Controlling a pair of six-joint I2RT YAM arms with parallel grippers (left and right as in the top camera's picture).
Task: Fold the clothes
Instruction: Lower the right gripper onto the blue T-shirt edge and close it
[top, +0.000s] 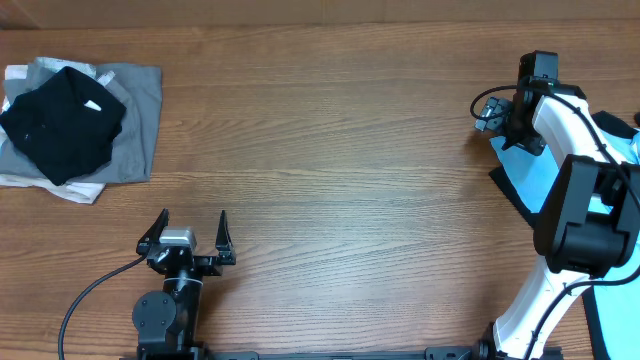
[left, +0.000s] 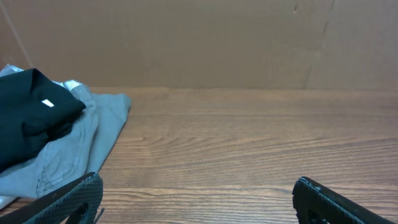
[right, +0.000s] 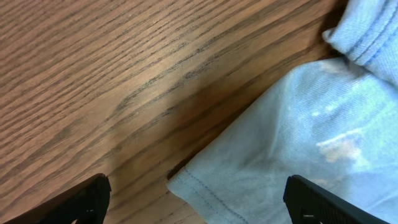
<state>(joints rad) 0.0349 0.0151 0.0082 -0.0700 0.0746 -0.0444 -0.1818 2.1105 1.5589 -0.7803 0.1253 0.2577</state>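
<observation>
Wood-grain table (top: 330, 130): right gripper (right: 198, 199), jaws apart, hovers over what seems the hem of the light blue cotton T-shirt (right: 298, 143), needing a pinch; left gripper (top: 192, 224) gapes idle.

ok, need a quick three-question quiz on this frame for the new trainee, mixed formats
1. Which gripper is over the edge of the light blue T-shirt?
2. True or false: the left gripper is shut on the black garment.
3. The black garment lies on: A) a grey garment; B) a plate; C) the light blue T-shirt.

Key: 1, the right gripper, open. 2, false: it is open and well apart from it. 3, A.
</observation>
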